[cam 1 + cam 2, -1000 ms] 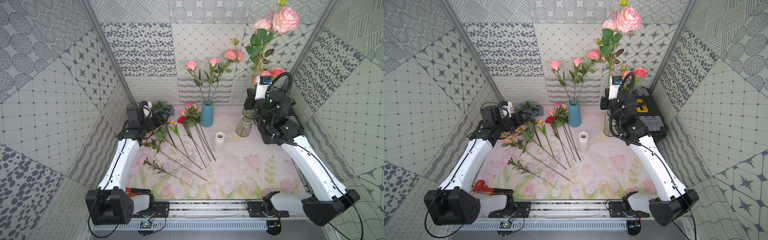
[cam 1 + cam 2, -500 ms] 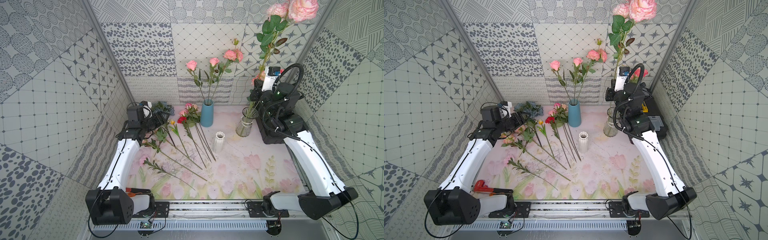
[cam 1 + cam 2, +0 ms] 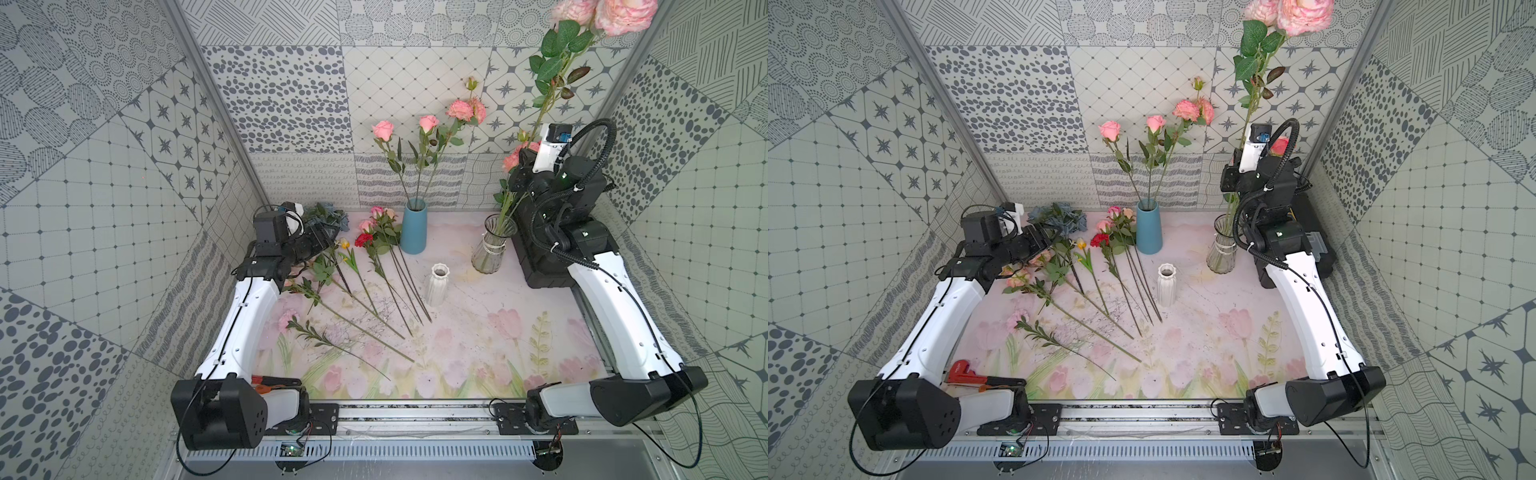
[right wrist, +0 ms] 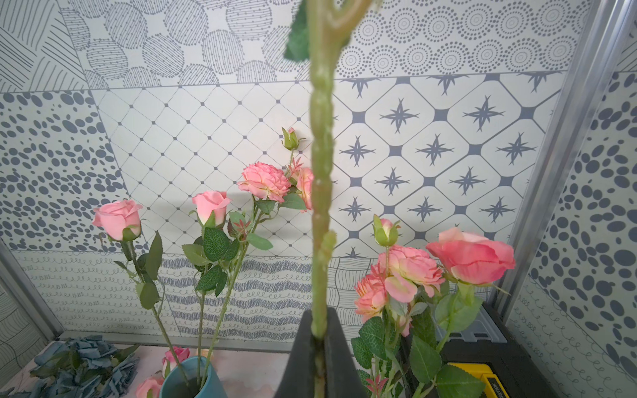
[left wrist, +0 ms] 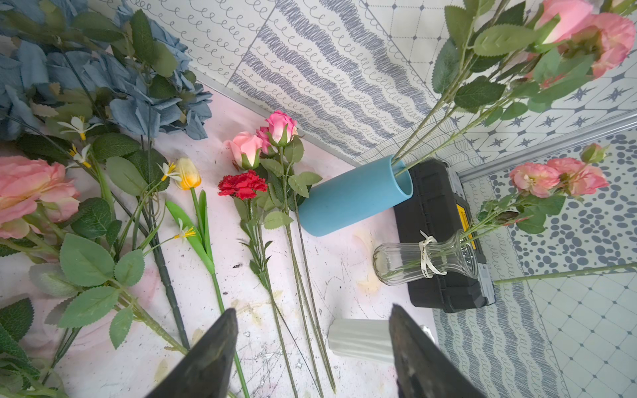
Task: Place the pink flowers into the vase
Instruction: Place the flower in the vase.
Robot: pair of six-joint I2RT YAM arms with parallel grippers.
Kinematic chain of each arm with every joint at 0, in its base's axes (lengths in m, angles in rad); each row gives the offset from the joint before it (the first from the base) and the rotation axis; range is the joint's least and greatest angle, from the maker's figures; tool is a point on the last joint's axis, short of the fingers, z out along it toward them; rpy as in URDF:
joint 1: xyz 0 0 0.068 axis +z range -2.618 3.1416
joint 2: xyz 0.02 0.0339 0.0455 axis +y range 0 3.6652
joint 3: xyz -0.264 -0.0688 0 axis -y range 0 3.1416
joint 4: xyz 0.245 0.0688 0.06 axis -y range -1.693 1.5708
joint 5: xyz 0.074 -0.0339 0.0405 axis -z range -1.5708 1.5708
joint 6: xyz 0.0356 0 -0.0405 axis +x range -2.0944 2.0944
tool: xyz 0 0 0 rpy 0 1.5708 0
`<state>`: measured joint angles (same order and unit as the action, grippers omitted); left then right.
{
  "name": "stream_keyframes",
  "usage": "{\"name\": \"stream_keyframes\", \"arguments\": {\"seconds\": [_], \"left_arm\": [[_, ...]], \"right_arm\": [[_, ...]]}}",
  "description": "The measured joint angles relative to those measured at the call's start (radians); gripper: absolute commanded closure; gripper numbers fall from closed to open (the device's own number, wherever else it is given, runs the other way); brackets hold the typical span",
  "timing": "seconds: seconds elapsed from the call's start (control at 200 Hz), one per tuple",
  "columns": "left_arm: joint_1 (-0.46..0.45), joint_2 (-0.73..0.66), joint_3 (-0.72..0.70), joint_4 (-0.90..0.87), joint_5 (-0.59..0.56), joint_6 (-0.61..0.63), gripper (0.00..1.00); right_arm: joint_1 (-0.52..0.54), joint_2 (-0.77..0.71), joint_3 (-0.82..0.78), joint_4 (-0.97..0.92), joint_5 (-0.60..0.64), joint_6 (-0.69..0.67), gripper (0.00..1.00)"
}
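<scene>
Right gripper (image 4: pixel 319 312): clamped tight on the bare green stem of a tall pink flower (image 3: pixel 623 14), which it held near upright with the heads high overhead.
Left gripper (image 5: pixel 312 310): jaws stood wide and empty, well above the loose stems on the mat (image 3: pixel 478 332).
Foot of the held stem: it ran down toward the glass vase (image 3: pixel 490 245); whether the end was inside the rim could not be told.
Glass vase contents: other pink blooms (image 4: pixel 470 256) stood in it.
Blue vase (image 3: pixel 413 228): three pink stems upright.
Left on the mat: small pink roses (image 5: pixel 246 148) beside the blue vase, and a fuller salmon bloom (image 5: pixel 27 189) near the left gripper.
Not wanted: red carnation (image 5: pixel 242 184), blue hydrangea (image 5: pixel 103 86).
Handling: probably light but top-heavy. The stem looked stiff and knobbly, the leaves and petals soft, so it would likely swing or twist in a loose pinch.
Where to hold: bare stem below the leaves, never the head.
</scene>
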<state>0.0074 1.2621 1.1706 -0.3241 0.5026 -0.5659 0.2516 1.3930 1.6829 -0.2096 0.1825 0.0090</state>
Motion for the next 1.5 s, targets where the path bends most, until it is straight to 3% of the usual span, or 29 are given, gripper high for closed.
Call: {"name": "stream_keyframes", "arguments": {"seconds": [1.501], "left_arm": [[0.004, 0.004, 0.000, 0.000, 0.016, 0.000, 0.31]], "right_arm": [[-0.104, 0.069, -0.183, 0.151, -0.109, 0.003, 1.00]]}}
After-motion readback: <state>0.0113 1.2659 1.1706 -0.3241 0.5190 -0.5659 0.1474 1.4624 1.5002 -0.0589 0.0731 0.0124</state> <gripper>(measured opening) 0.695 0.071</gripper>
